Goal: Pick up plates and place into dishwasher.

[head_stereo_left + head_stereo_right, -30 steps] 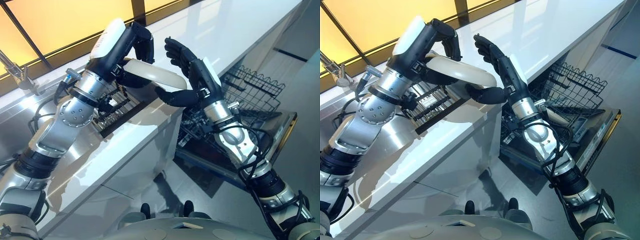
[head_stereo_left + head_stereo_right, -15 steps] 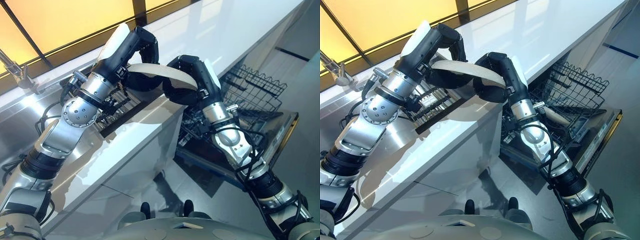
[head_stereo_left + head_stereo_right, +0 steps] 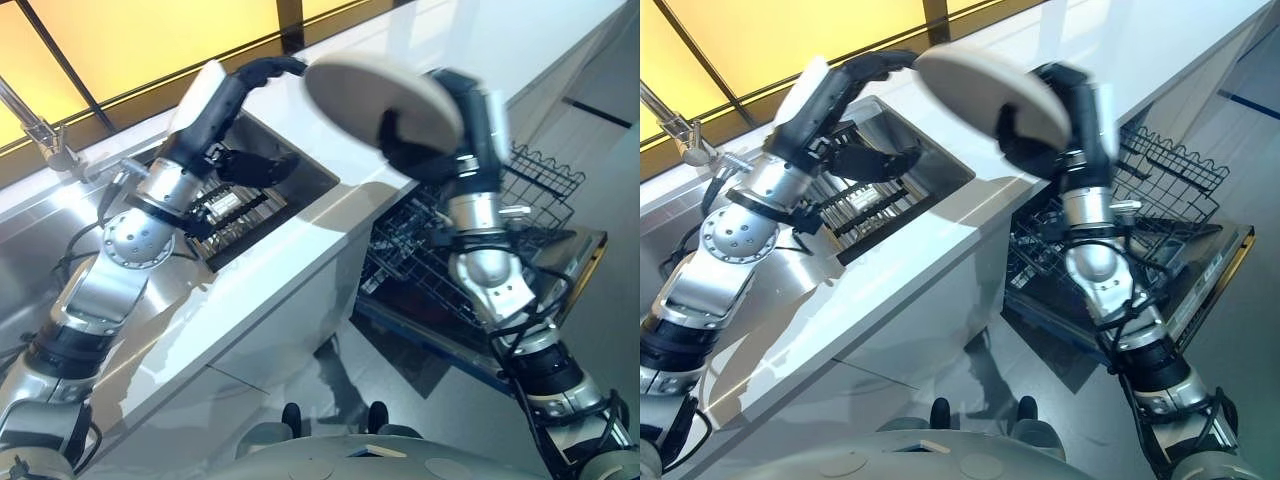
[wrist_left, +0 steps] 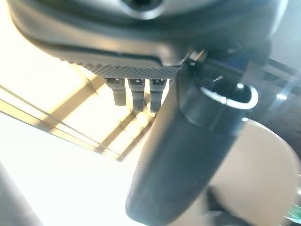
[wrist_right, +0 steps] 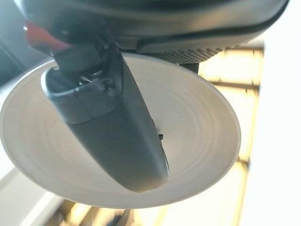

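Where thumb crosses it, plate (image 5: 197,136) in right hand (image 3: 1040,125).

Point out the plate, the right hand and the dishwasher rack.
plate (image 3: 350,95), left eye view, on its pale underside.
right hand (image 3: 425,150), left eye view, on the dark palm against the plate.
dishwasher rack (image 3: 545,185), left eye view, on its wire rim.

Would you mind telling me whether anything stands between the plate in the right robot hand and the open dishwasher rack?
Nothing visible does. The right robot hand holds the plate up above the counter edge, and the dishwasher rack lies open below it, with open air between.
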Motion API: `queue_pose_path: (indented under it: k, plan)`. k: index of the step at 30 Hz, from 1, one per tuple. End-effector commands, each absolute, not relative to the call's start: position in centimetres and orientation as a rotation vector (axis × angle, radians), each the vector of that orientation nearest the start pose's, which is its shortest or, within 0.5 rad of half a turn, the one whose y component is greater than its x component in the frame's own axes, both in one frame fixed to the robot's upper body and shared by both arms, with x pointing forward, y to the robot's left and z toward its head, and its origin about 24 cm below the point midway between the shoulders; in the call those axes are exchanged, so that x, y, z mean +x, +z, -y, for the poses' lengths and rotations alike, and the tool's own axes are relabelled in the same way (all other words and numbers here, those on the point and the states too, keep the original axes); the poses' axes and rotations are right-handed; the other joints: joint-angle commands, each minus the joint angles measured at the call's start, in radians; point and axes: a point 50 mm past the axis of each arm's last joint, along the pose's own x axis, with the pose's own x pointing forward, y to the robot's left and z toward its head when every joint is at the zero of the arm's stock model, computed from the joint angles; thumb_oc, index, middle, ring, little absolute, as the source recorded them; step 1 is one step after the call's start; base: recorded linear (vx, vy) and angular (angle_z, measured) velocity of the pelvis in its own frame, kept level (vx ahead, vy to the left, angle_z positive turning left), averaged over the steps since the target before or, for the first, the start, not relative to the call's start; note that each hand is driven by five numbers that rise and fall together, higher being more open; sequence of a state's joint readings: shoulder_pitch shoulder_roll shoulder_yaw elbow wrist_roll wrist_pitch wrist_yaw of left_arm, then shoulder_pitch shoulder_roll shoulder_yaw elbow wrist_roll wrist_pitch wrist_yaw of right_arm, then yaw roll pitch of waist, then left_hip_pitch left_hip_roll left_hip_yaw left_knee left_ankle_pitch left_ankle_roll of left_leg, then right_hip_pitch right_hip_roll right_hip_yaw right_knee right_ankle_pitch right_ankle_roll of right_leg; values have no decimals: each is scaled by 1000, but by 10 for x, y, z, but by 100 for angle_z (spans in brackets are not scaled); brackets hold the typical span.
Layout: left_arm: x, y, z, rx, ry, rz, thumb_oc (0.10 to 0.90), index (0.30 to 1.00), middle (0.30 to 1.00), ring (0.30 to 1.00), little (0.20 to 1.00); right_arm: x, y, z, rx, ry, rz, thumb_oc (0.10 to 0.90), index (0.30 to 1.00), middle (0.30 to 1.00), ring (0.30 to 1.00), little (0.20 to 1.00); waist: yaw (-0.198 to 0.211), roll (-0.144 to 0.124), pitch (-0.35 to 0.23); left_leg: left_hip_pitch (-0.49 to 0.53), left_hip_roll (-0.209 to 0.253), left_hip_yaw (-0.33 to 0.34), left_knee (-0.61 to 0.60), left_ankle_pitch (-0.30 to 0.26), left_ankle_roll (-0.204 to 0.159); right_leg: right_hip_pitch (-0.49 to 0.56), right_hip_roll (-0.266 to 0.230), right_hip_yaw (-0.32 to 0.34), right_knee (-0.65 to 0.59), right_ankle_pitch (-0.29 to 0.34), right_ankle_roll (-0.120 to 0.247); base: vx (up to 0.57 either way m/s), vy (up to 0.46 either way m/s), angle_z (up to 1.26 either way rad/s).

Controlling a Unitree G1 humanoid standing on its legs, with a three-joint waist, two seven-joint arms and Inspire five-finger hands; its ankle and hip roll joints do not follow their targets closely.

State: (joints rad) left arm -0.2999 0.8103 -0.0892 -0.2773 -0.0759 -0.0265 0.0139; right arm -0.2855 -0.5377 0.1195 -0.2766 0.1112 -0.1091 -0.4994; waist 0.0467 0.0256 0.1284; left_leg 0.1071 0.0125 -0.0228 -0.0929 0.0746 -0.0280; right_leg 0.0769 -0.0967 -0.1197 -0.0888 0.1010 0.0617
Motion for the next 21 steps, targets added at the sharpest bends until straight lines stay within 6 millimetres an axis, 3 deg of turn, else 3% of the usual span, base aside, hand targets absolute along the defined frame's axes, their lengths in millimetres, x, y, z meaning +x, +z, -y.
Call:
queue_pose_path:
  k: [1,8,9,13,21]
  plan:
    - [270,236,-239,849,-3,627,800,900,900,900,900,251,239,215,-292,-410,993,100,300,300,300,200,10,-14,-125,-4,-29,39,6,-65,29,40,-22,-21,48,-76,54,10,10,4]
    - [267,215,-277,958,91,460,800,900,900,900,900,247,222,262,-432,-637,886,100,300,300,300,200,5,-15,-130,-2,-28,43,6,-67,31,43,-23,-20,41,-73,57,2,1,0]
    - [264,209,-287,963,120,415,800,900,900,900,900,244,213,277,-472,-689,827,100,300,300,300,200,1,-16,-130,-2,-28,43,6,-67,33,41,-23,-17,39,-71,58,0,0,0]
    - [258,197,-307,924,191,351,800,900,900,900,900,239,191,301,-520,-735,678,100,300,300,300,200,-11,-18,-130,-3,-26,48,6,-66,32,37,-23,-9,40,-69,61,0,0,0]
    - [249,188,-330,884,330,304,800,900,900,900,900,236,129,308,-623,-608,346,100,300,300,300,200,-33,-23,-118,-4,-22,57,6,-63,33,25,-27,-2,52,-68,66,0,0,0]
